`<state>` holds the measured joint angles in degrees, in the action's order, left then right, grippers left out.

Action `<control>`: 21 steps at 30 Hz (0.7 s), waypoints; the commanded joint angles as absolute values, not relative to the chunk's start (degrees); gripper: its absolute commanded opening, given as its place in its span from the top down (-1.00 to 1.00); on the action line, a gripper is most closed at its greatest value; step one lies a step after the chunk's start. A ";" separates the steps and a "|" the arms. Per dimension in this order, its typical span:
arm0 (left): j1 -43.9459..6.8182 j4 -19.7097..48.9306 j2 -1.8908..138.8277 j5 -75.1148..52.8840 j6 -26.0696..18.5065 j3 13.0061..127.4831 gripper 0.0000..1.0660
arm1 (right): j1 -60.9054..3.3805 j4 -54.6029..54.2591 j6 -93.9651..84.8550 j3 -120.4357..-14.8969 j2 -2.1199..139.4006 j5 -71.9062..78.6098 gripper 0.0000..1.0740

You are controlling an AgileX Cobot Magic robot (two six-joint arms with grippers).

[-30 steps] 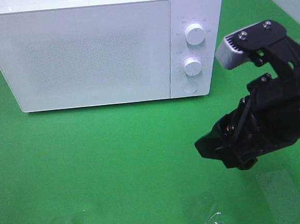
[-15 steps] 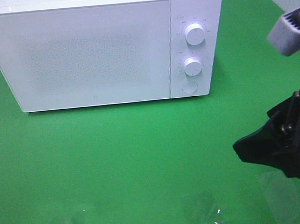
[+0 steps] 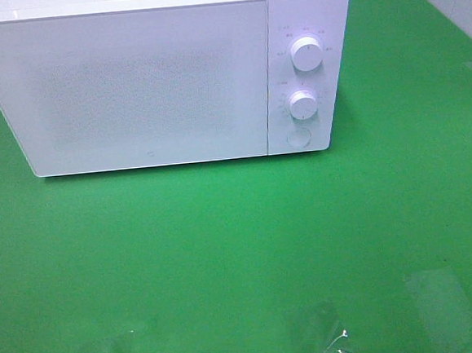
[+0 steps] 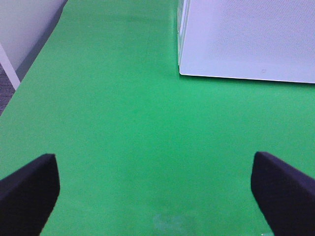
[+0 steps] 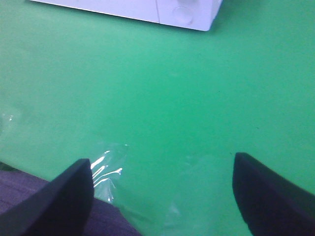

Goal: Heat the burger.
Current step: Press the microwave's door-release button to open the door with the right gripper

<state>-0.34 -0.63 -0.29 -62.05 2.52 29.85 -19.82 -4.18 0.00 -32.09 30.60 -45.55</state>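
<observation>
Exterior high view: where is the burger?
— Out of sight; only a shut white microwave [image 3: 147,85], upper left, on the green desk [image 3: 225,251].
— Which hand is nearer?
— Cannot tell. Left hand [image 4: 157,196] and right hand [image 5: 165,196] both hang released, empty.

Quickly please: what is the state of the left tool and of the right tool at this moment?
Left tool: open, holding nothing.
Right tool: open, holding nothing.
</observation>
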 commanded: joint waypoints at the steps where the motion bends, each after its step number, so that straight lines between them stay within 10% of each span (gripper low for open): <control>1: -0.23 -0.40 -1.26 -61.25 2.58 29.62 -0.83 | -15.30 -3.95 0.00 -30.19 23.20 -49.10 -0.42; 21: -0.23 -0.40 -1.32 -61.25 2.58 29.62 -0.83 | -11.17 -2.23 0.00 -28.36 -1.83 -55.00 -0.42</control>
